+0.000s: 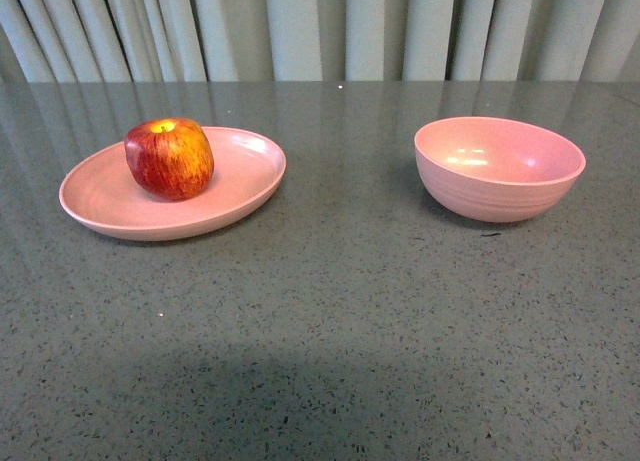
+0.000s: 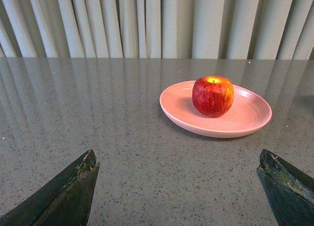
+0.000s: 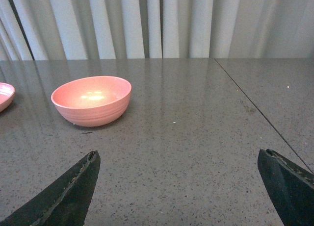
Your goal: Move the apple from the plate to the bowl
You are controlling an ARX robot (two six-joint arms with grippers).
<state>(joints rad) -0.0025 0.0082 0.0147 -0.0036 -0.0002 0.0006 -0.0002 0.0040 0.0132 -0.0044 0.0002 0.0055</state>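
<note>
Apple [image 1: 169, 158] on plate [image 1: 110, 206], bowl [image 1: 499, 168] right

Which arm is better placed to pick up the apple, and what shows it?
The left, most likely. The apple sits on the plate on the robot's left side, and the left pincer, open, has it ahead. The right pincer, also open, faces the bowl, seeing only the plate's edge.

Grey speckled glossy tabletop [image 1: 330, 321]; pale pleated curtain [image 1: 330, 26] behind, reflected in it.

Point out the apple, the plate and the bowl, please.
apple [image 1: 170, 161], front view, middle of its red side.
plate [image 1: 245, 171], front view, bare surface beside the apple.
bowl [image 1: 490, 207], front view, outer wall facing the camera.
</note>
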